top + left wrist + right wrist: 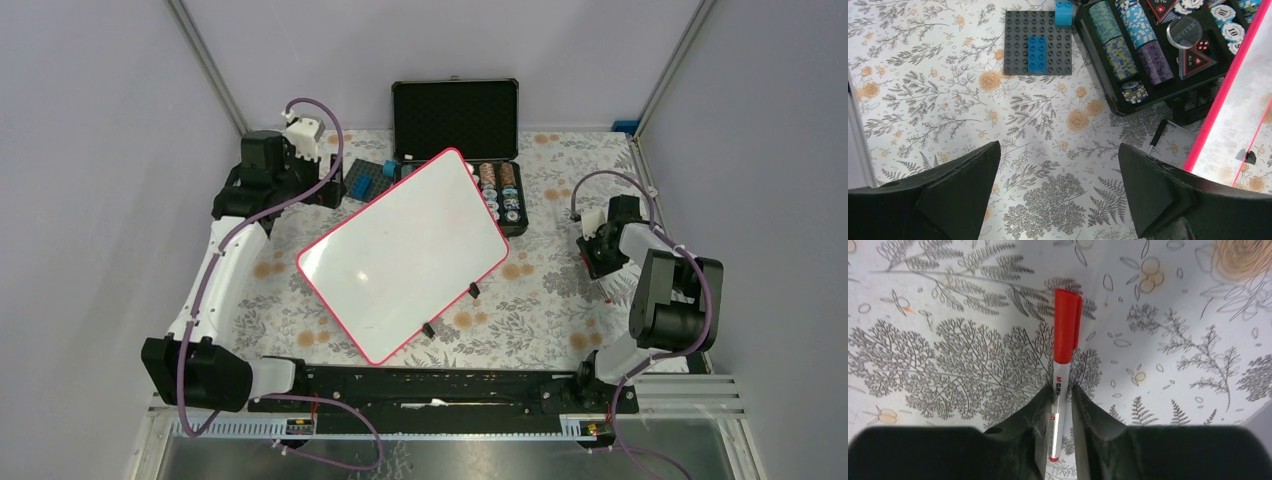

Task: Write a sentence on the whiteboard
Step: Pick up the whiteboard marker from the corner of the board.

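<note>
My left hand (1058, 147) hangs with its fingers wide apart, left of the large glossy white rectangular whiteboard (405, 250), pink-red framed, lying askew on the floral-patterned table (540, 290). Right of the whiteboard, my right hand (1062, 405) is clamped on a red-capped grey marker pen (1067, 325).

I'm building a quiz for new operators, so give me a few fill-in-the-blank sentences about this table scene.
1. The marker between the fingers of the right gripper has a ___ cap.
2. The whiteboard has ___ written on it.
3. The left gripper is ___ and holds no object.
4. The blue brick lies on a ___ baseplate.

Missing words: red; nothing; open; gray.
</note>
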Tool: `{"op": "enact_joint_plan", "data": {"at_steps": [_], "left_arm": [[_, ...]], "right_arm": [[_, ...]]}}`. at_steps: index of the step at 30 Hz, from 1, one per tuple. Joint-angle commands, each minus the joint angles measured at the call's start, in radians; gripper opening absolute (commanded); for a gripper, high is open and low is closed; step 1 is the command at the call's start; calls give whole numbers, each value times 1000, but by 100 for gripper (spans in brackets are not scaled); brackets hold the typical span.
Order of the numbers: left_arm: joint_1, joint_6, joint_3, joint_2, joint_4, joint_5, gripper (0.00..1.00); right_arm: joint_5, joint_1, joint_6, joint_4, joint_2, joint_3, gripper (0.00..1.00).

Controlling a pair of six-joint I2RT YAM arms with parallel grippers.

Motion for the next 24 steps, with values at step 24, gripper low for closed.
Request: {"op": "enact_joint_plan", "data": {"at_steps": [24], "left_arm": [[-518, 466, 427, 124, -280, 1, 99]], "right_arm": [[-668, 366, 232, -514, -238, 516, 0]]}}
